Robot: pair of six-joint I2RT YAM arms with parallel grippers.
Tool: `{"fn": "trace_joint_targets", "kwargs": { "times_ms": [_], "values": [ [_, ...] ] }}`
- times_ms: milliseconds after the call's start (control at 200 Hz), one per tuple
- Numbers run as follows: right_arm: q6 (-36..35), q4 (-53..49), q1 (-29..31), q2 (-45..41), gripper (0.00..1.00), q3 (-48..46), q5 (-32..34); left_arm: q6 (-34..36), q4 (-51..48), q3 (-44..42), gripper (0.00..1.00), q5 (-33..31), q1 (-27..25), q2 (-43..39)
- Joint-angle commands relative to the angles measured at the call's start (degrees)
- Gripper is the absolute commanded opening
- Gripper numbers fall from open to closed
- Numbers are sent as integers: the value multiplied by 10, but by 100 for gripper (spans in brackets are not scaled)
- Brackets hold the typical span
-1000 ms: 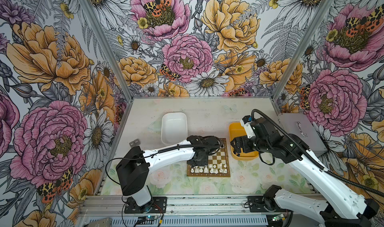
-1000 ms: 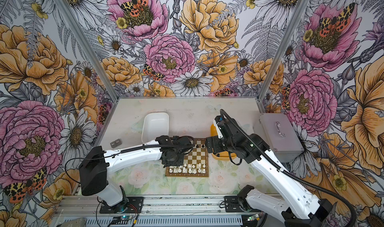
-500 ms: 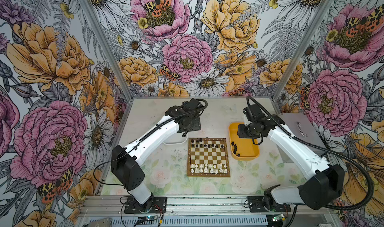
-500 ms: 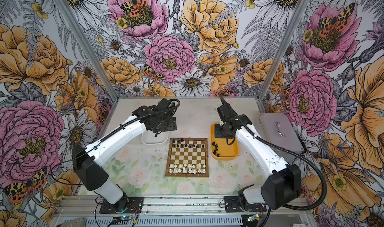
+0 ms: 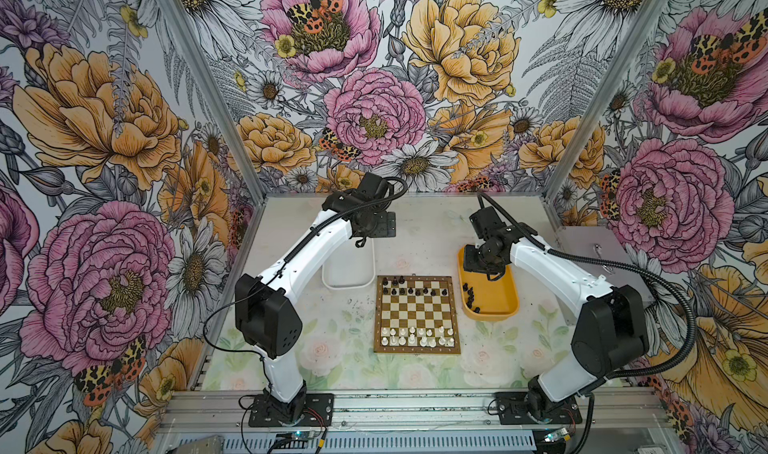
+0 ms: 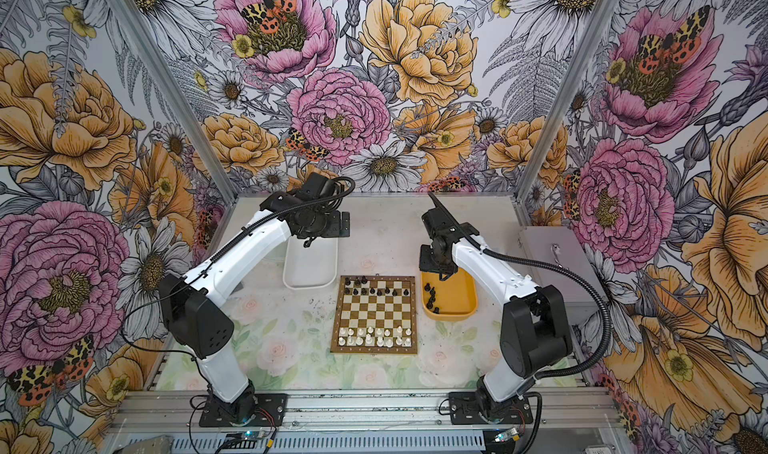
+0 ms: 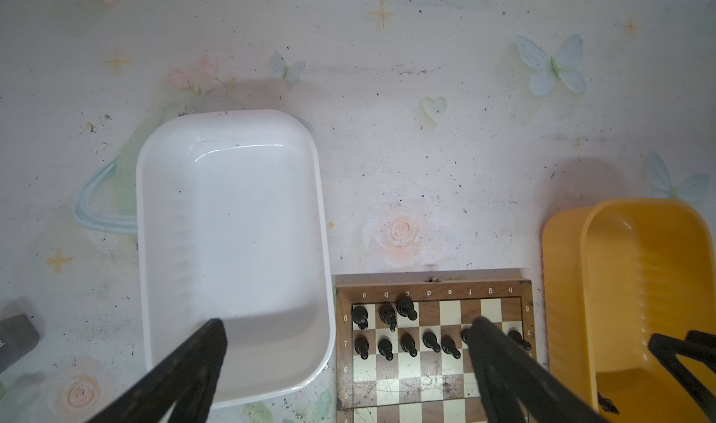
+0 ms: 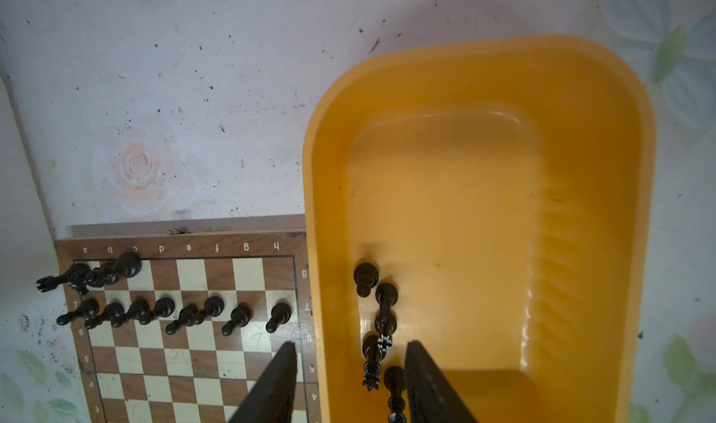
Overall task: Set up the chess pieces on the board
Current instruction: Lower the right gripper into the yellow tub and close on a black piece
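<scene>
While the left end effector [image 7: 346,324] hangs wide apart over the white tray [image 7: 232,227], the right end effector [image 8: 350,346] stands partly apart above black chess pieces [image 8: 381,312] in the yellow tray [image 8: 445,188], at 3 o'clock of the board [image 5: 417,314].

Floral wallpaper [image 5: 374,98] of pink and orange peonies walls in a pale, rose-printed tabletop [image 5: 340,348]; a grey metal box [image 5: 582,244] sits at the tabletop's right edge.

Floral tabletop [image 5: 332,360] bears the board [image 5: 417,312], a white tray [image 5: 349,269] and a yellow tray [image 5: 498,298] beside it
</scene>
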Motion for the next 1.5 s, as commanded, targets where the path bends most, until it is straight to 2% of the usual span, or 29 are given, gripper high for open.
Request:
{"fn": "trace_joint_targets", "kwargs": {
  "times_ms": [0, 310, 415, 455, 856, 1036, 1496],
  "values": [
    [14, 25, 0, 25, 43, -7, 2, 20, 42, -11, 99, 25, 14, -25],
    [17, 36, 0, 44, 38, -27, -4, 26, 43, 18, 99, 33, 24, 4],
    [15, 47, -1, 55, 27, -34, -13, 22, 43, 31, 99, 37, 24, 15],
    [13, 49, -1, 59, 25, -34, -20, 20, 43, 34, 99, 42, 24, 17],
    [13, 74, -3, 71, 28, -56, -32, 18, 42, 41, 99, 43, 25, 17],
    [6, 78, -7, 76, 23, -61, -34, 16, 42, 46, 99, 44, 25, 18],
    [-1, 79, -18, 85, 22, -68, -35, 12, 42, 43, 99, 43, 24, 15]
  ]
}}
